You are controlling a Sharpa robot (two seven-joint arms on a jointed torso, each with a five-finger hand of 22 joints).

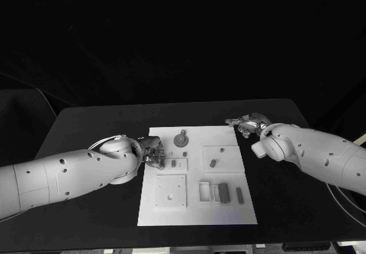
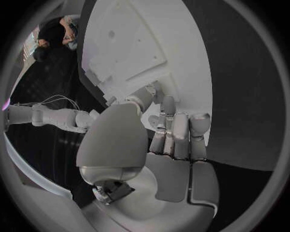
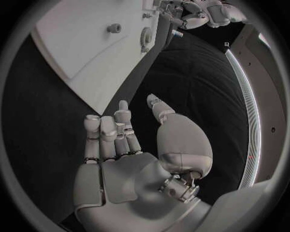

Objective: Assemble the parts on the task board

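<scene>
The white task board (image 1: 229,217) lies in the middle of the table. On it are a round grey part (image 1: 181,140), a small grey piece (image 1: 213,162) in a square panel, and dark oblong parts (image 1: 224,192) near the front. My left hand (image 1: 151,151) is at the board's left edge, fingers (image 2: 175,130) curled down with their tips at the board (image 2: 139,43); what lies under them is hidden. My right hand (image 1: 248,125) hovers over the black table just off the board's far right corner. Its fingers (image 3: 115,130) are apart and hold nothing.
A raised square plate (image 1: 171,190) sits at the board's front left, and a small recess (image 1: 174,164) lies just right of my left hand. Black table (image 1: 91,127) surrounds the board. The round part (image 3: 145,36) and my left hand (image 3: 205,12) also appear in the right wrist view.
</scene>
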